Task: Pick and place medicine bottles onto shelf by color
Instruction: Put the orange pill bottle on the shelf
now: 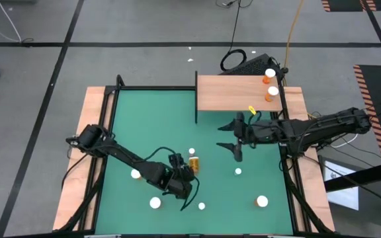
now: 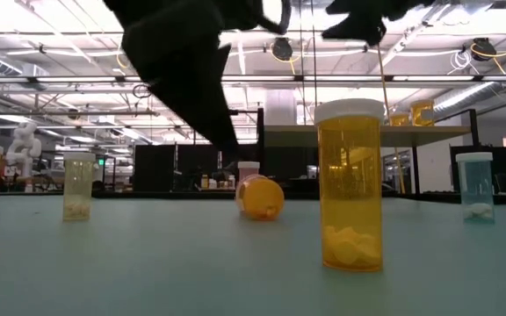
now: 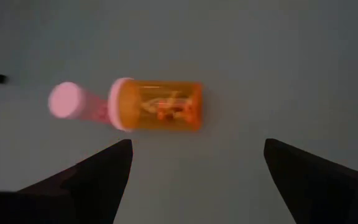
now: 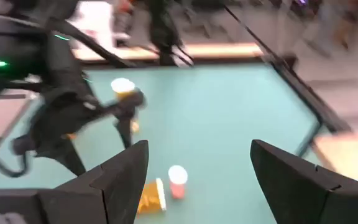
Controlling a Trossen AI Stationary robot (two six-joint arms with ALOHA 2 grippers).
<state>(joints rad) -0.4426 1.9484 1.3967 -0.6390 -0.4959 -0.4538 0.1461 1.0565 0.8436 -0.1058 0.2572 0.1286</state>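
Your left gripper (image 1: 185, 177) hangs over the green mat (image 1: 151, 125) toward its near-left part, fingers spread wide and holding nothing. Just past it lies a toppled orange bottle (image 1: 194, 160), white cap on, with a small white-capped bottle (image 3: 73, 102) standing right by that cap. To take the fallen one well, I'd line the fingers across its body, not along it, and come down centred so it can't roll away (it lies free on a smooth mat). Mind the small neighbour as you close.

Through its clear orange wall you can see a few small pills or capsules lying loose inside. In the level camera, the big upright orange bottle (image 2: 350, 184) holds a low heap of pale tablets at its bottom.

Further right, the right gripper (image 1: 238, 137) hovers near the mat's centre, just in front of the shelf (image 1: 233, 92), fingers well apart and empty. Two orange bottles (image 1: 270, 84) already stand at the shelf's far-right corner.
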